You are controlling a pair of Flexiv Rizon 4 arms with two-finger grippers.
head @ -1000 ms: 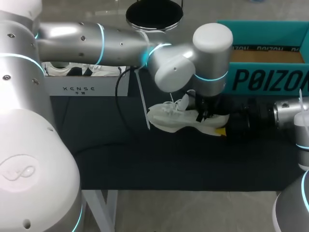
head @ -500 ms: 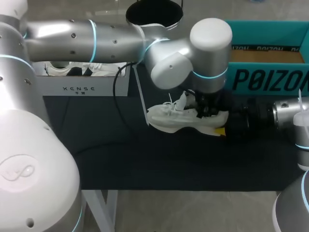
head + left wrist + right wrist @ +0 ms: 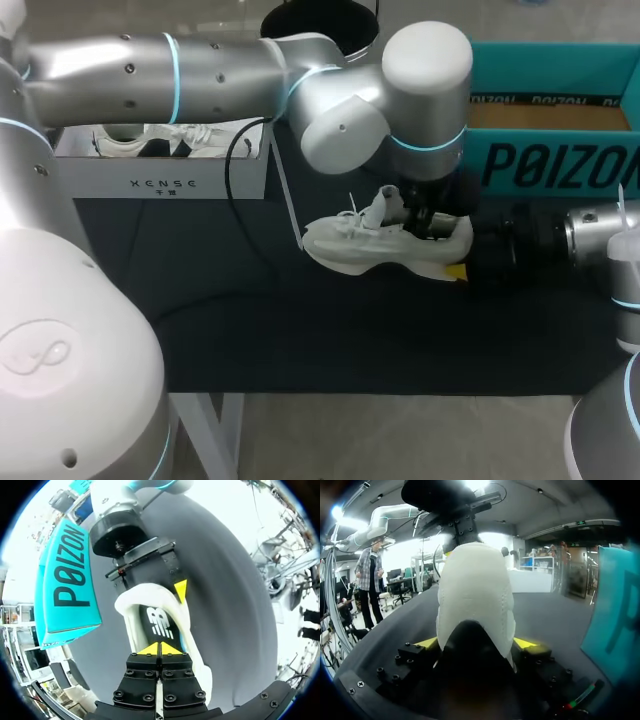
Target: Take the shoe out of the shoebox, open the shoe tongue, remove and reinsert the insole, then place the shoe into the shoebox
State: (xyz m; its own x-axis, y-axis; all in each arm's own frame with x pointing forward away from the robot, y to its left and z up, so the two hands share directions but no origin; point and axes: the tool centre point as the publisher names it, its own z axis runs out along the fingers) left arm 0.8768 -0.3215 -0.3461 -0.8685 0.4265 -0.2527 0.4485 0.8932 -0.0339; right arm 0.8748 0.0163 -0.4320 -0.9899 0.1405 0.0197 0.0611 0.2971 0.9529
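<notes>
White sneaker point(image 3: 360, 250): light, soft knit upper, foam sole with some give, firmest at the heel counter. So clamp the heel or the midsole sidewalls, not the upper. It sits just in front of the teal shoebox point(image 3: 545, 165), toe pointing away from the right arm. Can't tell if the sole touches the counter point(image 3: 300, 330).

Right claw point(image 3: 476, 644) grips the heel, one yellow tip on each side. Left claw point(image 3: 160, 649) is rising at the shoe opening with its tips pressed together, right at the black insole point(image 3: 159, 622). Can't tell if the insole edge is pinched between them.

The insole looks thin, floppy and easy to fold. Best to pinch it at the heel-end edge and peel slowly while the heel clamp holds.

Count: 1 sneaker in hand, 1 insole, 1 teal shoebox, 2 claws. There's also 1 white box point(image 3: 160, 182) at the left with other white footwear in it, number unclear.
</notes>
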